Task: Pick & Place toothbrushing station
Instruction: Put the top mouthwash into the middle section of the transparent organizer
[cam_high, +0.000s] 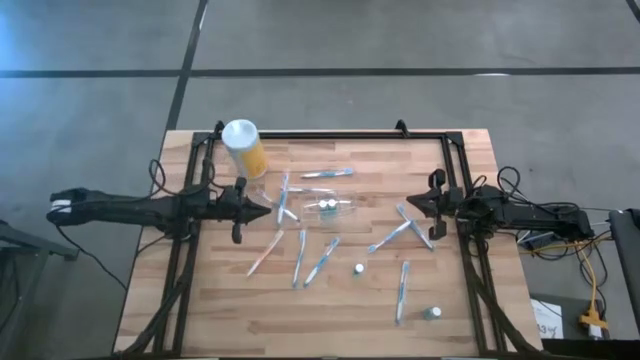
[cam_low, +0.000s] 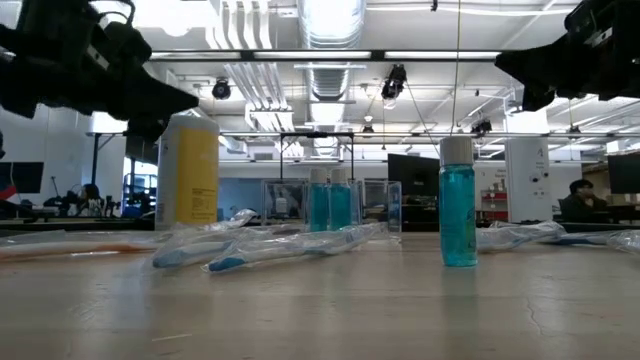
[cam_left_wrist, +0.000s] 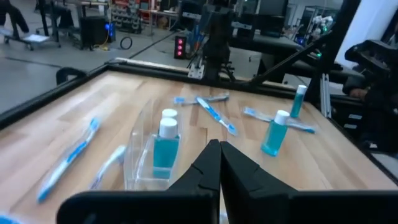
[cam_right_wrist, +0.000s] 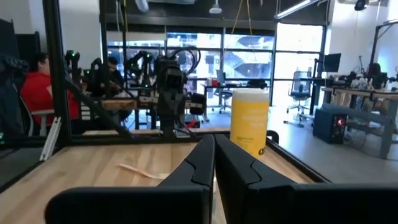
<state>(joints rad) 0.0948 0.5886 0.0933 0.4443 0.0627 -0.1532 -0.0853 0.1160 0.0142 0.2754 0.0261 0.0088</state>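
Your small clear plastic box-shaped toothbrushing station (cam_high: 325, 208) sits mid-table with two blue bottles inside. Your left gripper (cam_high: 268, 210) hangs just beside it, fingers pinched together on nothing. Right gripper (cam_high: 408, 205) waits well apart from the station, closed and empty too.

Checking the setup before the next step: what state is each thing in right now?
left gripper: shut, empty, beside the toothbrushing station.
right gripper: shut, empty.
toothbrushing station: on the table, holds two capped blue bottles.
yellow canister: upright, lid on.
loose blue bottle: upright, capped.
toothbrushes: lying scattered.
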